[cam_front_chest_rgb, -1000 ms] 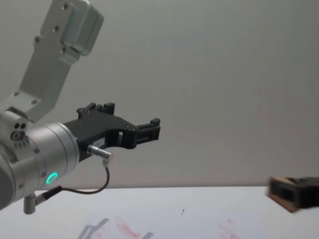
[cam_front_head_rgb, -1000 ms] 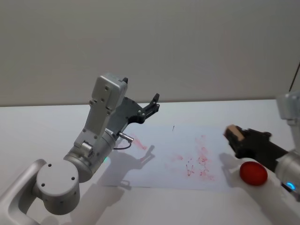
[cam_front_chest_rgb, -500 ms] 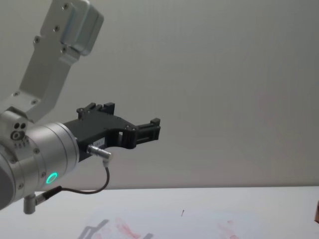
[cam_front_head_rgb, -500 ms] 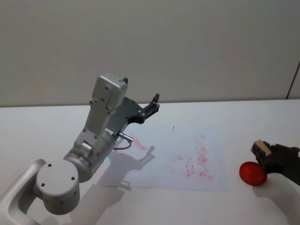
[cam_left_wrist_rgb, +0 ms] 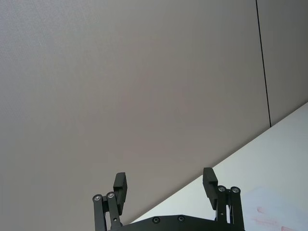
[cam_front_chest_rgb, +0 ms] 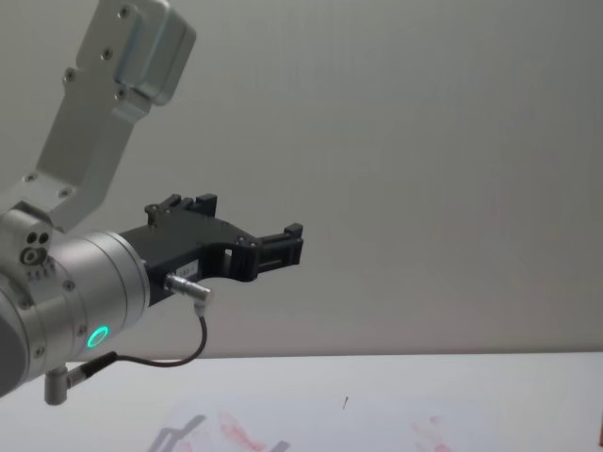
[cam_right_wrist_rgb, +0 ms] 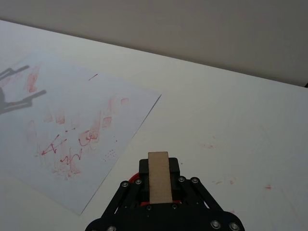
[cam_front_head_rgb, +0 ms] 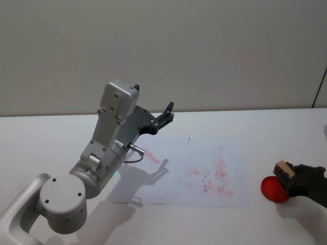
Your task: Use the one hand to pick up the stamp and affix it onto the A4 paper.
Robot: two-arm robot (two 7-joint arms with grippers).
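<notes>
Holding the stamp (cam_right_wrist_rgb: 159, 177) clamped between my right gripper (cam_front_head_rgb: 301, 179) fingers, I am over the bare table, beside the right edge of the A4 paper (cam_front_head_rgb: 194, 173) and just above a red round thing (cam_front_head_rgb: 273, 189), probably the ink pad. In the right wrist view the wooden block stands up between the closed fingers, with a sliver of red showing behind it. The sheet, already carrying smudgy red prints and a tiny dark tick mark (cam_front_head_rgb: 188, 139), lies well off to my left.

I judge that I am bringing the stamp back from the paper to set it down by the red pad; whether the stamp's face is touching the pad I cannot tell, since the gripper hides the contact. Next I need to open my right gripper and let go of the stamp here, by the red pad.

Compared with a second ago, my right gripper has drawn back from near the paper's right edge and sunk toward the red pad; in the chest view it has gone from the lower right corner. My left gripper (cam_left_wrist_rgb: 166, 190) stays raised over the paper's left part, fingers spread wide and empty, parked as it was.
</notes>
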